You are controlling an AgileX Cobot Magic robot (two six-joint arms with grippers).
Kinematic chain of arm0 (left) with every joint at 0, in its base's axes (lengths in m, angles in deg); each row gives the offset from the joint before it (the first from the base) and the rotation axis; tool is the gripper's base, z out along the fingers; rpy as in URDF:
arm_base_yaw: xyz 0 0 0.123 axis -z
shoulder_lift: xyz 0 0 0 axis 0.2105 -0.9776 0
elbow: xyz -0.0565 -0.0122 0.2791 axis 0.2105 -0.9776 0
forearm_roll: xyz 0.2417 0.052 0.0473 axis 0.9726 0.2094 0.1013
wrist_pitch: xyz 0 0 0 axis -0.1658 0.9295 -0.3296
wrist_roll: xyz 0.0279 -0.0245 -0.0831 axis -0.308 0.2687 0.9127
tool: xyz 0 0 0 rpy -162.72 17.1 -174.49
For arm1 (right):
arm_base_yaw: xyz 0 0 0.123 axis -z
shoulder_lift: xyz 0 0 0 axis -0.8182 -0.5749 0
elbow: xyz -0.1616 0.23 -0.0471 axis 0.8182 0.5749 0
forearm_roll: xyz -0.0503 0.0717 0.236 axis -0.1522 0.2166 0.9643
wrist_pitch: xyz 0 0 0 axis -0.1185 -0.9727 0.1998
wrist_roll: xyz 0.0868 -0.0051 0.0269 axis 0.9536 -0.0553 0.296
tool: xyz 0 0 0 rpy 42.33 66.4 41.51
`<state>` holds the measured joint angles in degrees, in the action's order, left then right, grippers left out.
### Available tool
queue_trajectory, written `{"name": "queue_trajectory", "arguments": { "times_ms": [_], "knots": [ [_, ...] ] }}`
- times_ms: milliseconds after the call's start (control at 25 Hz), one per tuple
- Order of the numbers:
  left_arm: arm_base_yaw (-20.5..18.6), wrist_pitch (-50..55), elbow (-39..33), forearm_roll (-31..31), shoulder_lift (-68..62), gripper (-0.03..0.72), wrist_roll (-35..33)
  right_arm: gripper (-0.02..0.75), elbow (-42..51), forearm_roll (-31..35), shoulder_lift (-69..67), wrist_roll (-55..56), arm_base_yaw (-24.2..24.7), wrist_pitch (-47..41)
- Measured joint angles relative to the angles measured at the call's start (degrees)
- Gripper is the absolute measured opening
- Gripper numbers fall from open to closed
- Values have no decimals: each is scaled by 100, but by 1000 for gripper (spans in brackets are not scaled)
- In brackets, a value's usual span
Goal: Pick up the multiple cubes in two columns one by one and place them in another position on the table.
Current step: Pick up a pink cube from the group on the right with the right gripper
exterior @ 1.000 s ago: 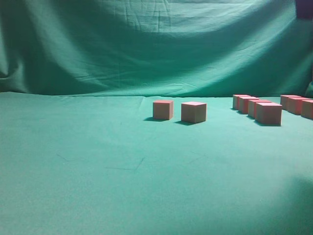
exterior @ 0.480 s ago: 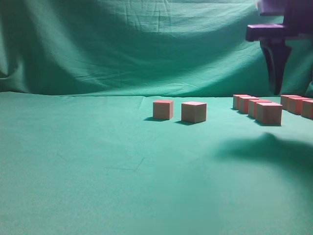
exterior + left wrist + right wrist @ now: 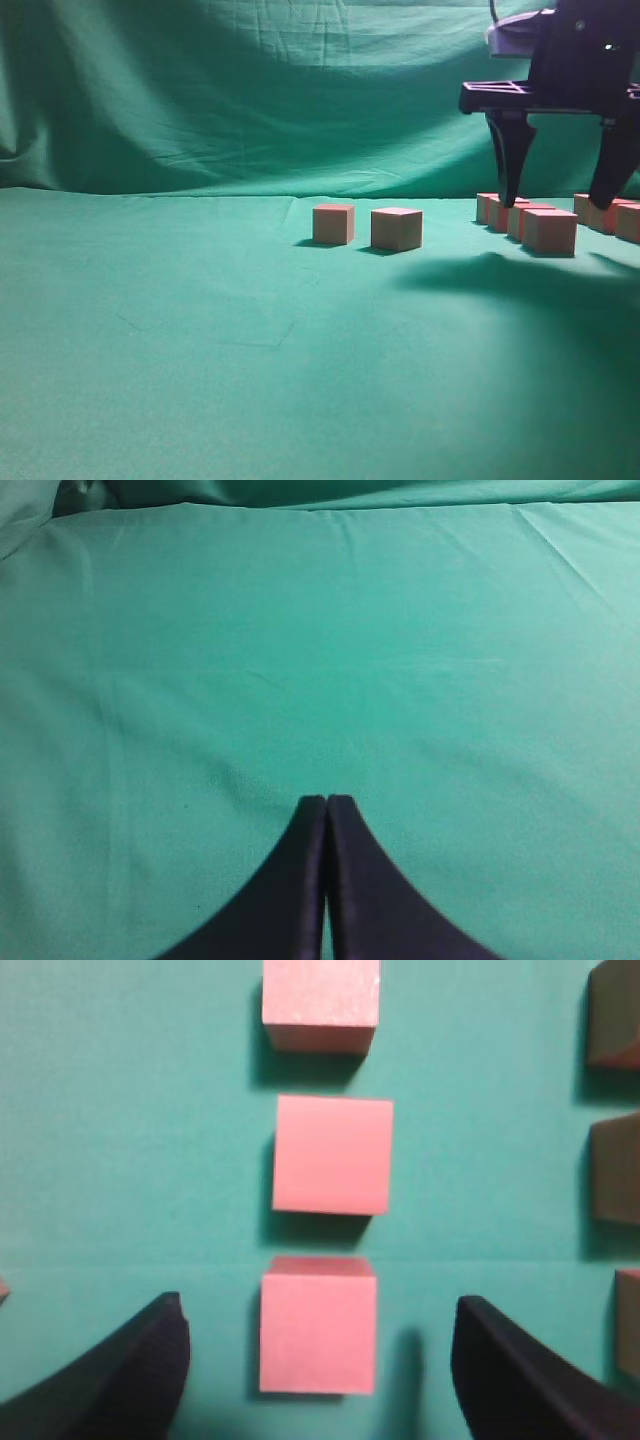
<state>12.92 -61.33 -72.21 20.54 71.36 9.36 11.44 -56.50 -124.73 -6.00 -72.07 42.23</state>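
Two columns of pink-topped cubes stand at the right: a near column led by a cube (image 3: 549,231) and a second column (image 3: 606,214) at the right edge. Two more cubes (image 3: 333,224) (image 3: 396,229) stand apart in the middle. My right gripper (image 3: 560,195) is open and hangs above the near column. In the right wrist view its jaws stand wide on both sides of the nearest cube (image 3: 318,1334), above it, with two more cubes (image 3: 333,1154) (image 3: 321,1005) in line beyond. My left gripper (image 3: 327,802) is shut and empty over bare cloth.
Green cloth (image 3: 200,330) covers the table and rises as a backdrop (image 3: 250,90). The second column's cubes (image 3: 614,1167) show at the right edge of the right wrist view.
The right arm has come in from the upper right and moved left and down; its open gripper now hangs over the near column. The cubes have not moved.
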Motion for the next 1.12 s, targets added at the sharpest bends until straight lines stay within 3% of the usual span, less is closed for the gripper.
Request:
{"name": "queue_trajectory", "arguments": {
  "times_ms": [160,200,360,720,840,1120],
  "knots": [
    [0,0,0,0,0,0,0,486,-71,0,-204,-12,0,-10],
    [0,0,0,0,0,0,0,420,-71,0,-227,-22,0,-10],
    [0,0,0,0,0,0,0,272,-71,0,-320,-33,0,1],
    [0,0,0,0,0,0,0,278,-121,0,-345,-68,0,-124],
    [0,0,0,0,0,0,0,278,-142,10,-163,-140,-75,-668],
    [0,0,0,0,0,0,0,278,-998,553,580,-1102,-941,-1725]
  ]
}}
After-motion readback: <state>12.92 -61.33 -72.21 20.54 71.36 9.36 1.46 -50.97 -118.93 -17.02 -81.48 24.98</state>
